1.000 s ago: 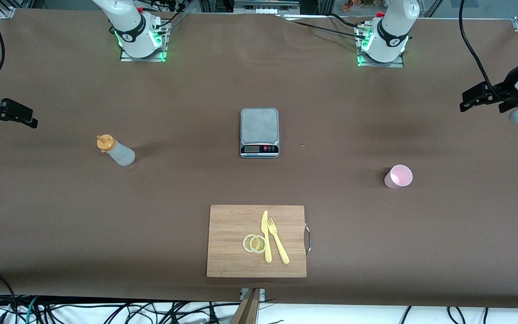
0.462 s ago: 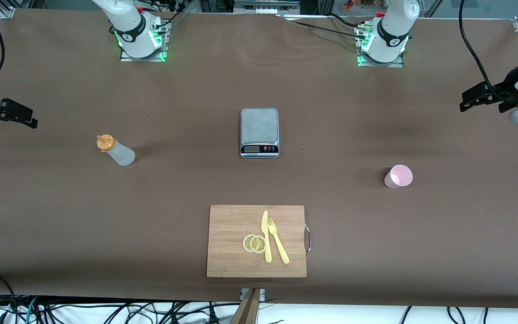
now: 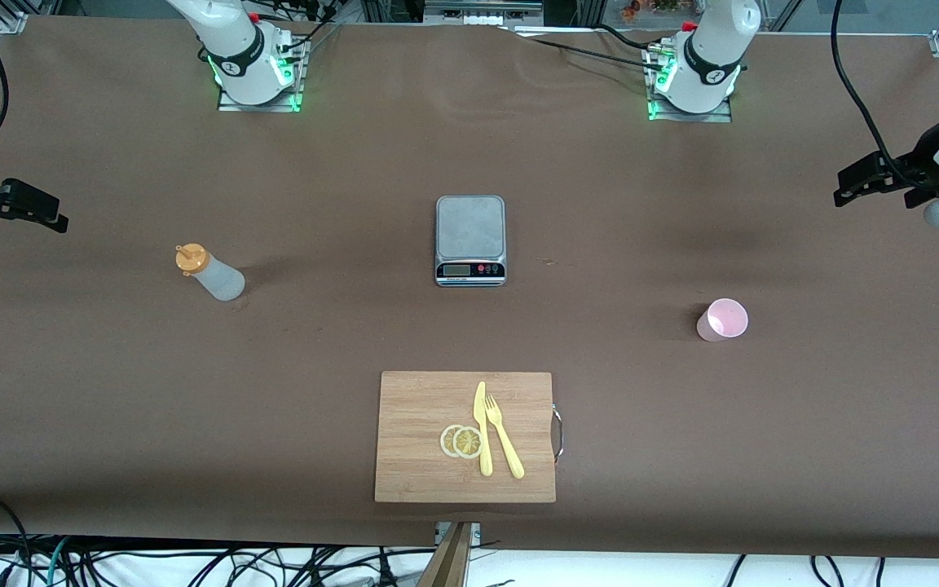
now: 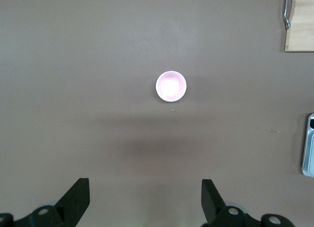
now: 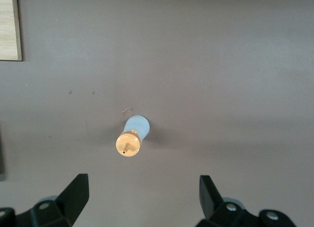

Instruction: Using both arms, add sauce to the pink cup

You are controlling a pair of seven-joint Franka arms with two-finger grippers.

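Observation:
The sauce bottle [image 3: 210,273], whitish with an orange nozzle cap, stands upright on the brown table toward the right arm's end. My right gripper [image 3: 54,210] hangs open and empty above that end of the table. In the right wrist view the sauce bottle [image 5: 131,136] is well clear of the open right gripper [image 5: 142,195]. The pink cup [image 3: 722,319] stands upright toward the left arm's end. My left gripper [image 3: 840,186] hangs open and empty high over that end. In the left wrist view the pink cup [image 4: 171,85] lies well apart from the open left gripper [image 4: 145,197].
A grey scale [image 3: 470,240] sits mid-table. Nearer the front camera lies a wooden cutting board [image 3: 412,440] with a yellow knife [image 3: 482,428], a yellow fork [image 3: 504,436] and two lemon slices [image 3: 461,441]. Cables hang by the table's ends.
The left arm's hand has shifted very slightly over its end of the table. The bottle, the cup and the right arm have not moved.

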